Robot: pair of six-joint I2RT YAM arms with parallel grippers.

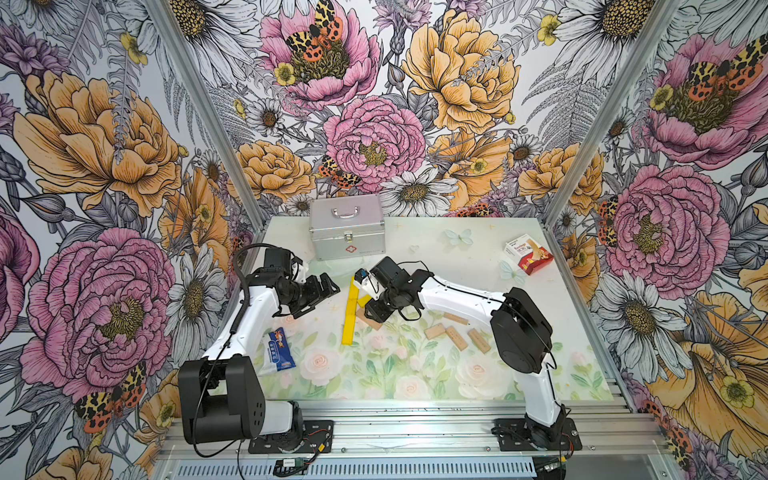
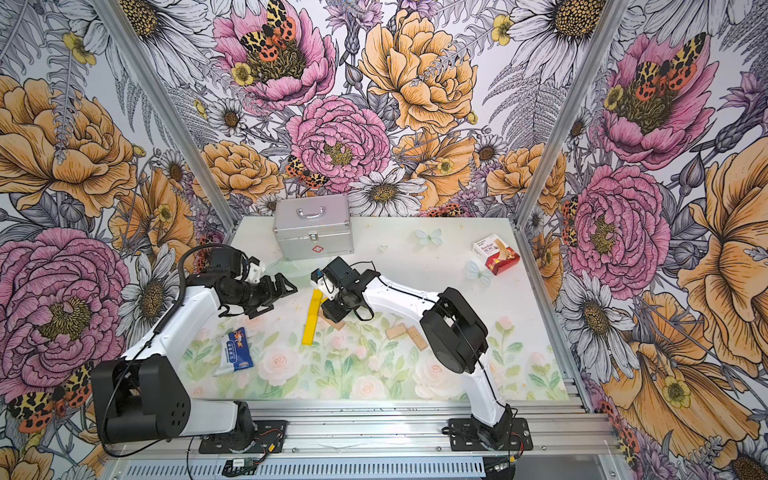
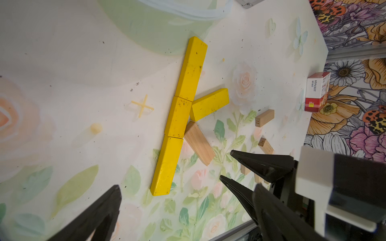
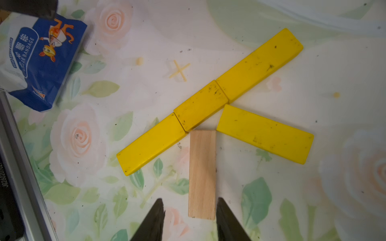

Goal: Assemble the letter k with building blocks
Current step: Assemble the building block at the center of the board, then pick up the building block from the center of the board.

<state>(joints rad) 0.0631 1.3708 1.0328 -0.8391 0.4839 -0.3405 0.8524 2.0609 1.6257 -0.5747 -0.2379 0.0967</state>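
Observation:
The letter k lies flat on the mat: a stem (image 4: 208,102) of three yellow building blocks end to end, a slanted yellow arm (image 4: 265,133) and a pale wood arm (image 4: 202,173) meeting its middle. It also shows in the left wrist view, stem (image 3: 179,116) and pale arm (image 3: 199,143). My right gripper (image 4: 190,200) is open astride the outer end of the pale arm, with a gap beside one finger. My left gripper (image 3: 187,185) hangs wide open and empty left of the stem (image 1: 351,316).
Several loose pale blocks (image 1: 455,337) lie right of the figure, partly under my right arm. A silver case (image 1: 347,226) stands at the back. A red-and-white carton (image 1: 528,257) sits at the back right, and a blue-white sachet (image 1: 279,351) lies at the front left.

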